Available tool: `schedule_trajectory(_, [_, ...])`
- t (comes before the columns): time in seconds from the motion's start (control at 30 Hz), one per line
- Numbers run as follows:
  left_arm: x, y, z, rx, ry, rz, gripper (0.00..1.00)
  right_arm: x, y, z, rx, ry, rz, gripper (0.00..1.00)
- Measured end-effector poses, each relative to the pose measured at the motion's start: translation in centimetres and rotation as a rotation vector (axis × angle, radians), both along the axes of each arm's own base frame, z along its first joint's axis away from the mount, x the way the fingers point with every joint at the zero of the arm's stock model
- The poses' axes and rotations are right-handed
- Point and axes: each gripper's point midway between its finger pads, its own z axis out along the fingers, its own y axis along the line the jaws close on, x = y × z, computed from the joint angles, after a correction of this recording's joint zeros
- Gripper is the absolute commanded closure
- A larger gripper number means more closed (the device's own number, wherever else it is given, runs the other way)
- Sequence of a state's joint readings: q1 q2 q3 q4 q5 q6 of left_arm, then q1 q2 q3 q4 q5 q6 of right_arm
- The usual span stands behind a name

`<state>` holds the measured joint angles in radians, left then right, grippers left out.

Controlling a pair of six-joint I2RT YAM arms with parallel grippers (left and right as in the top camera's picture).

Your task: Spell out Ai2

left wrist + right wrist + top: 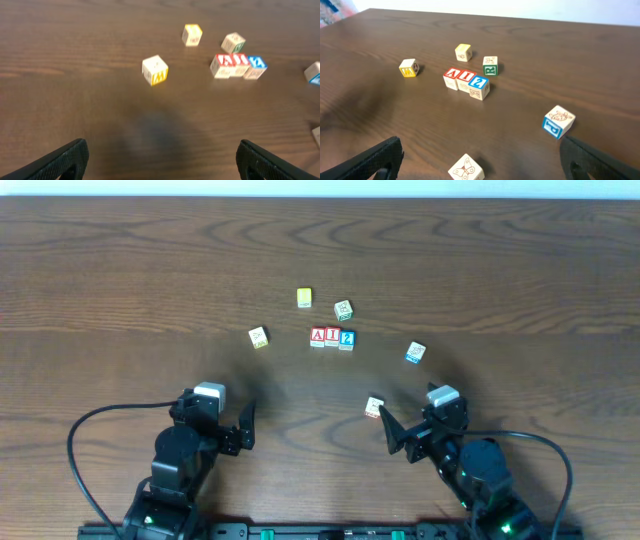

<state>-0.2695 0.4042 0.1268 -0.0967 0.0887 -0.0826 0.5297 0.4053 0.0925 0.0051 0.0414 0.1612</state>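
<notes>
Three wooden blocks stand touching in a row at the table's middle: red A [318, 336], red I [332, 336] and blue 2 [347, 338]. The row also shows in the left wrist view [237, 65] and in the right wrist view [466, 81]. My left gripper [243, 428] is open and empty near the front left, well short of the row. My right gripper [393, 432] is open and empty at the front right, with a butterfly block [374, 407] just ahead of its fingers, seen low between them [466, 168].
Loose blocks lie around the row: a yellow one [304, 298] and a green-lettered one [343, 309] behind it, a yellow-lettered one [258, 337] to the left, a blue-lettered one [415, 352] to the right. Black cables loop beside both arm bases.
</notes>
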Motion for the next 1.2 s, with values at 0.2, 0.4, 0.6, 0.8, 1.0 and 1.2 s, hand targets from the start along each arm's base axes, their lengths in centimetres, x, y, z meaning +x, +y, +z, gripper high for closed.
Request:
schedule_trajectory(0.2, [0.2,0.2,-1.3,-0.068,0.005,0.047,0.05,-1.0,-1.0,-5.1,-0.002,0.145,-0.053,0.01])
schedule_trajectory(0.4, [-0.1,1.6,-3.4,-0.157,0.076,0.184,0.05,-0.9,-1.5,-5.4,0.033,0.175,-0.096,0.01])
schedule_trajectory(0.6, [-0.1,2.7,-4.0,-0.137,0.095,0.250,0.05,-1.0,-1.7,-5.7,0.039,0.191,-0.116,0.01])
schedule_trajectory(0.8, [-0.3,2.8,-4.7,-0.077,0.110,0.234,0.05,-0.9,-1.8,-5.7,0.041,0.192,-0.122,0.01])
schedule_trajectory(1.0, [-0.3,2.9,-4.7,-0.069,0.110,0.232,0.05,-0.9,-1.8,-5.7,0.041,0.191,-0.122,0.01])
schedule_trajectory(1.2, [0.0,2.3,-3.1,-0.094,0.044,0.211,0.05,-0.8,-1.8,-5.0,0.059,0.165,-0.123,0.01])
